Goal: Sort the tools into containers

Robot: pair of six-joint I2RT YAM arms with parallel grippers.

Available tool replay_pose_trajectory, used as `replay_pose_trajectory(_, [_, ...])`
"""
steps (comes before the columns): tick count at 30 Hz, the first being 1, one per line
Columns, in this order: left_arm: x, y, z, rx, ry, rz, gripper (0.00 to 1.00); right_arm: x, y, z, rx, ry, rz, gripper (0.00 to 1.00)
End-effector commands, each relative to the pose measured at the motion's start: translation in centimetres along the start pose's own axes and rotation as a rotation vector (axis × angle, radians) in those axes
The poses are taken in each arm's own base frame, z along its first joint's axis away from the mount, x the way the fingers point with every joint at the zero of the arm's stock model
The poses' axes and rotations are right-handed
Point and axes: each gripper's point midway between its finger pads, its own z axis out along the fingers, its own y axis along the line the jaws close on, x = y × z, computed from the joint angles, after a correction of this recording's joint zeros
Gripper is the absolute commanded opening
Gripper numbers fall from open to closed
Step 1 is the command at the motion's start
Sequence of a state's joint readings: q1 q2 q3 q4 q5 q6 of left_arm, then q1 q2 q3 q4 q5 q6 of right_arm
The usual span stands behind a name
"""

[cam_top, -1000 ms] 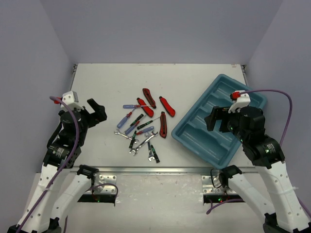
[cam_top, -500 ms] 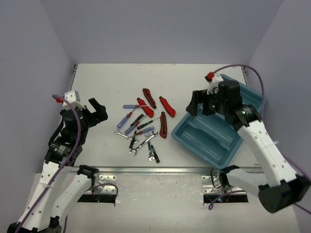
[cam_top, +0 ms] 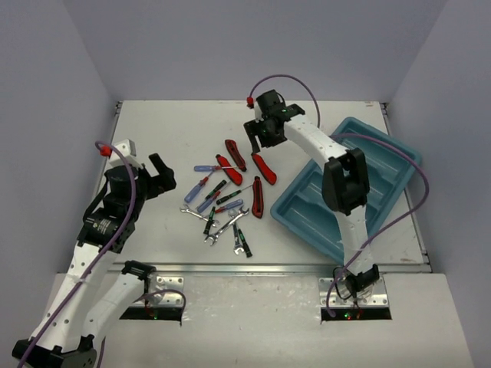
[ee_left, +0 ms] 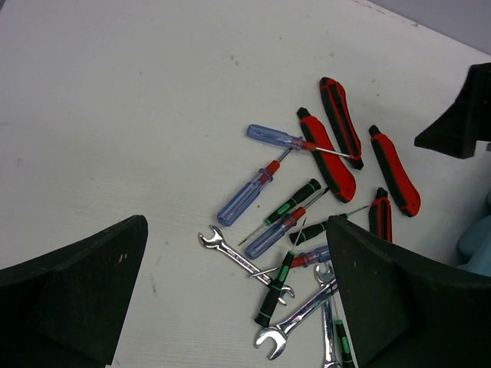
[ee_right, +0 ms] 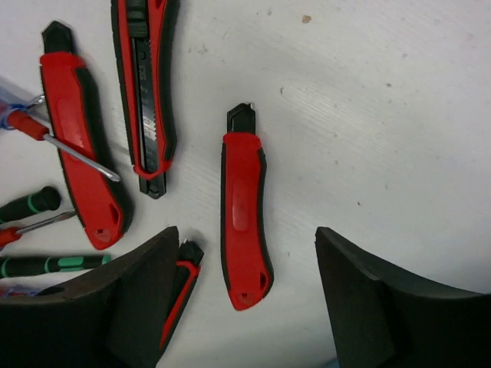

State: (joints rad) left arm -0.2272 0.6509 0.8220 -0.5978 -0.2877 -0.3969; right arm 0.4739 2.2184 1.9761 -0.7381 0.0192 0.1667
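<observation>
Your right pincer (ee_right: 244, 253) straddles the red cutter (ee_right: 244, 222) at one o'clock of the tools (cam_top: 257, 199), open for gripping; left pincer (ee_left: 230, 307) hovers open.

**A:** Where's the right arm (cam_top: 341, 184)?

**B:** It's stretched long from its base (cam_top: 351, 280) at five o'clock. The right gripper (cam_top: 261, 140) sits near twelve o'clock, pointing down, jaws apart and gripping nothing.

**A:** And the left arm (cam_top: 107, 218)?

**B:** It's folded at eight o'clock. The left gripper (cam_top: 153, 178) aims toward two o'clock, jaws spread wide, gripping nothing.
</observation>
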Motion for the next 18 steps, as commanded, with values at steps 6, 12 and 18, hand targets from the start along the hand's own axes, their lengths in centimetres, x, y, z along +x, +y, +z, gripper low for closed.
replay_pose_trajectory(6, [-1.4, -1.1, -0.2, 0.063, -0.052, -0.006, 1.0, 2.8, 0.9, 4.6, 0.017, 0.115, -0.118, 0.61])
replay_pose_trajectory(12, [-1.4, -1.4, -0.4, 0.083, -0.054, -0.004, 1.0, 4.4, 0.6, 6.6, 0.022, 0.149, -0.153, 0.4])
replay_pose_trajectory(18, [-1.6, -1.6, -0.7, 0.1, -0.064, -0.006, 1.0, 4.3, 0.2, 7.2, 0.035, 0.151, -0.176, 0.4])
